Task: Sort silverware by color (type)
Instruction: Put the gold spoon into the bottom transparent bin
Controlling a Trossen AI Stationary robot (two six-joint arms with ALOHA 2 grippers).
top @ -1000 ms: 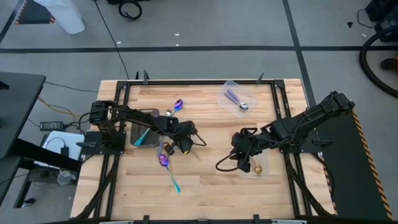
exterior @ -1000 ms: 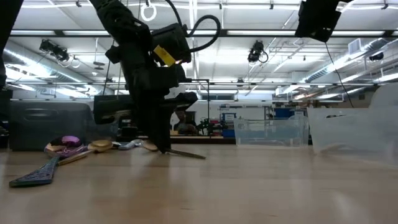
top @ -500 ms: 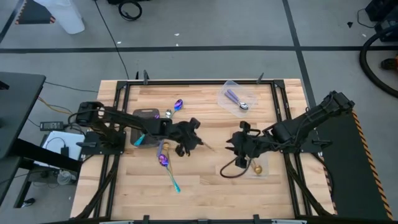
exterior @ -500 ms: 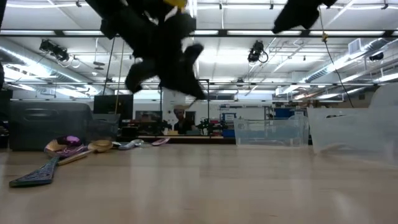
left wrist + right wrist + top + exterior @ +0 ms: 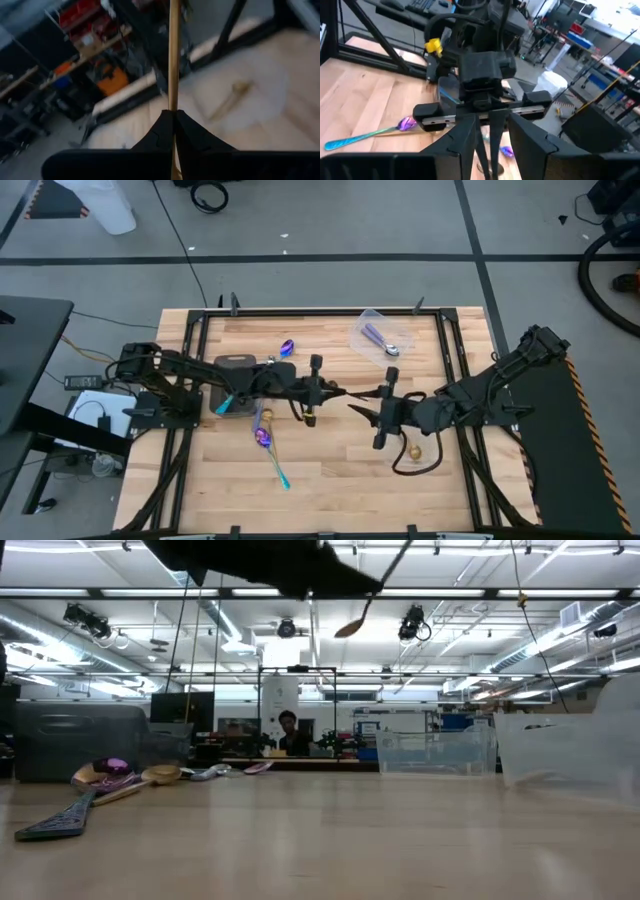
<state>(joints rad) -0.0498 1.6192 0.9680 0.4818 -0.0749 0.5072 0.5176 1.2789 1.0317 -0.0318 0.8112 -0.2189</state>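
Now the left gripper, clamped on a gold spoon, faces the half-open, empty right gripper at three o'clock.

no readable text or labels

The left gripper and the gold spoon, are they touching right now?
Touching. In the left wrist view, the left gripper has its fingers shut on the gold spoon, whose handle runs straight out from between them.
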